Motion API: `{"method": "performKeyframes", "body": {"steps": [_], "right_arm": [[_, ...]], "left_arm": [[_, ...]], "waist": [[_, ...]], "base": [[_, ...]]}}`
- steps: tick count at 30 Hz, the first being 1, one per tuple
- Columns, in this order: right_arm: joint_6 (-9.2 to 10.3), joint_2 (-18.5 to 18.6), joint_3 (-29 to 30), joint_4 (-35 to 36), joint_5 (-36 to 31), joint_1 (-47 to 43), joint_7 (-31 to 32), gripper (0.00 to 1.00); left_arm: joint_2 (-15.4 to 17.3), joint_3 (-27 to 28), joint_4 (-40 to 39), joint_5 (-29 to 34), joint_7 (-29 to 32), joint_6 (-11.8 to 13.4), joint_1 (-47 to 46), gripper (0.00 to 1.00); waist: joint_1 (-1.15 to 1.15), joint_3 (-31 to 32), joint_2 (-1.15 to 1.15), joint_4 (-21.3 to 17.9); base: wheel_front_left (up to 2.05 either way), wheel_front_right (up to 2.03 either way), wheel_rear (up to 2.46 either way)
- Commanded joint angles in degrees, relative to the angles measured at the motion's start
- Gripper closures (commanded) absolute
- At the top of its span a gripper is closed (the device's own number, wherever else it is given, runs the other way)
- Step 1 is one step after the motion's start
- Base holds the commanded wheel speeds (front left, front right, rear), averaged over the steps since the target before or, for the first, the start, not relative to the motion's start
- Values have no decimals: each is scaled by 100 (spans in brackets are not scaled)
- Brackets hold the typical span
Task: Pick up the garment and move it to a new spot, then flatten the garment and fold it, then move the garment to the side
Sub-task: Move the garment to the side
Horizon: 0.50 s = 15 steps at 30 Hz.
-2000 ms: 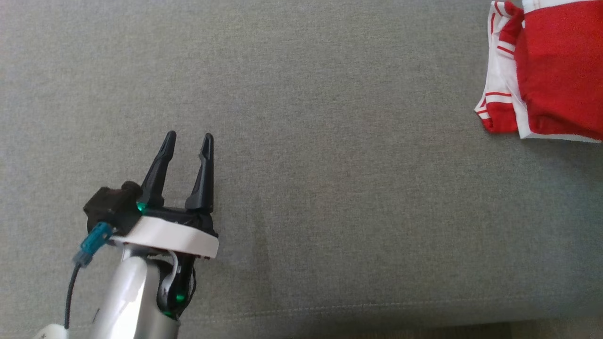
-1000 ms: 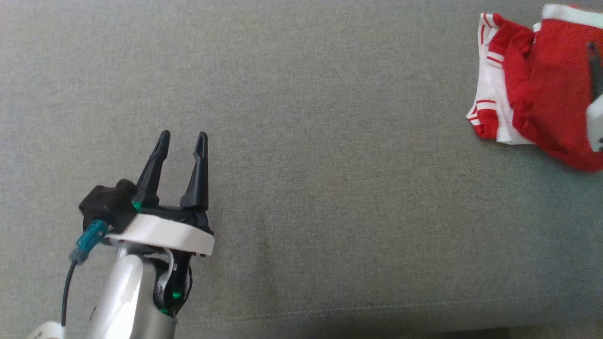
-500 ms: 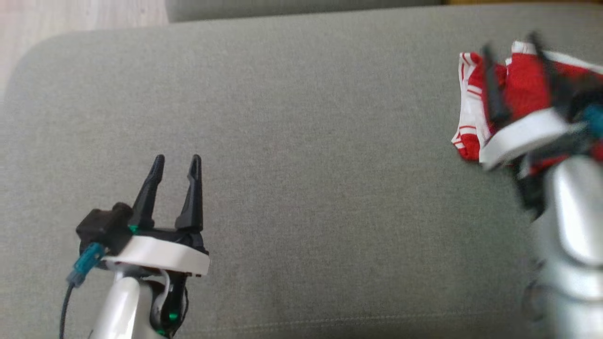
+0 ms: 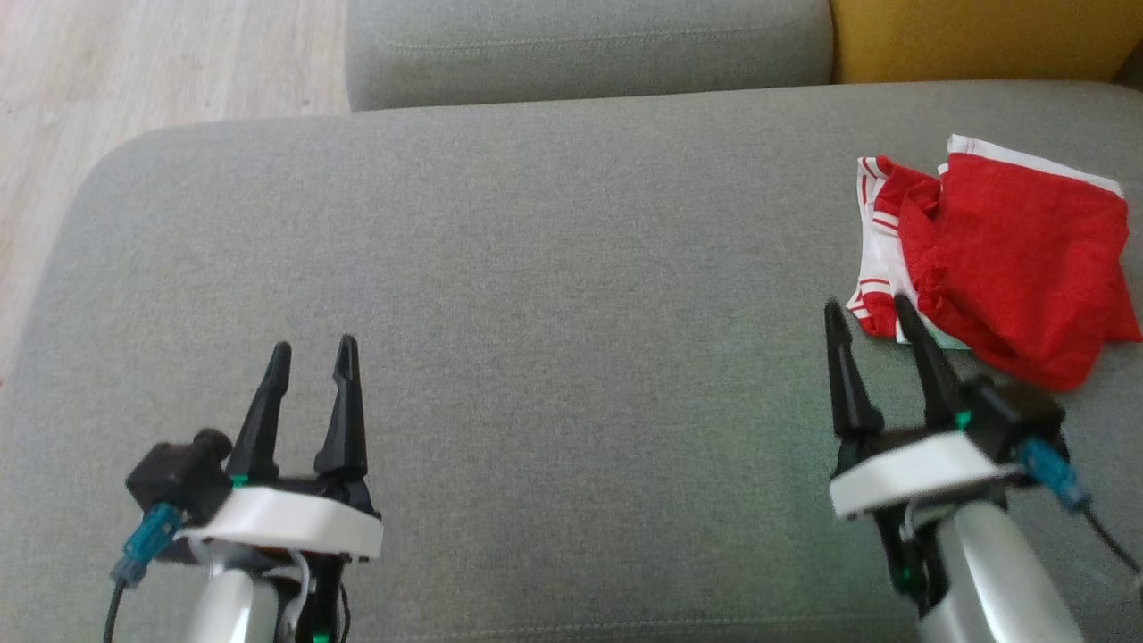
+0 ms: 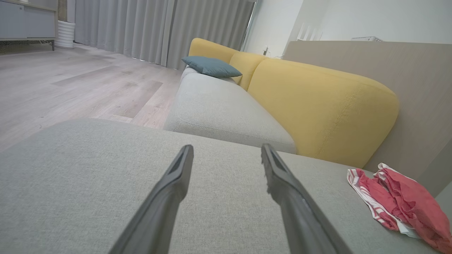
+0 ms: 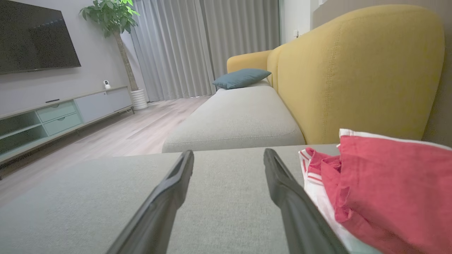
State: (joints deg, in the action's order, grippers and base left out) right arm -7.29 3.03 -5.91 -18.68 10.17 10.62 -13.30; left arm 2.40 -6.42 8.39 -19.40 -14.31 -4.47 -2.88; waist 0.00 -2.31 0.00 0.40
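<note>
One red-white garment (image 4: pixel 1018 259), bunched; lies on R side of grey cushion (image 4: pixel 536 268).

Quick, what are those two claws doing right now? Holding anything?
Left gripper: open, holding nothing.
Right gripper: open, holding nothing, close to the red and white garment.

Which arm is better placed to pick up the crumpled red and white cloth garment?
Probably right. The open right gripper has its fingertips just short of the red and white garment; the open left gripper is far across the grey fabric cushion.
</note>
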Motion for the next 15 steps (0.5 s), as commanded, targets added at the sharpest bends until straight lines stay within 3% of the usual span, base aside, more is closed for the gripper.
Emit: {"method": "performKeyframes", "body": {"steps": [1, 15], "right_arm": [[-20, -13, -183, 237, 118, -45, -115, 0], [-20, -14, 8, 707, 301, -572, -169, 0]], "left_arm": [[48, 232, -214, -1, -69, 43, -96, 0], [48, 47, -317, 103, -69, 165, 108, 0]], "waist": [[0, 48, 0, -13], [0, 105, 0, -81]], "base": [[0, 0, 0], [0, 0, 0]]}}
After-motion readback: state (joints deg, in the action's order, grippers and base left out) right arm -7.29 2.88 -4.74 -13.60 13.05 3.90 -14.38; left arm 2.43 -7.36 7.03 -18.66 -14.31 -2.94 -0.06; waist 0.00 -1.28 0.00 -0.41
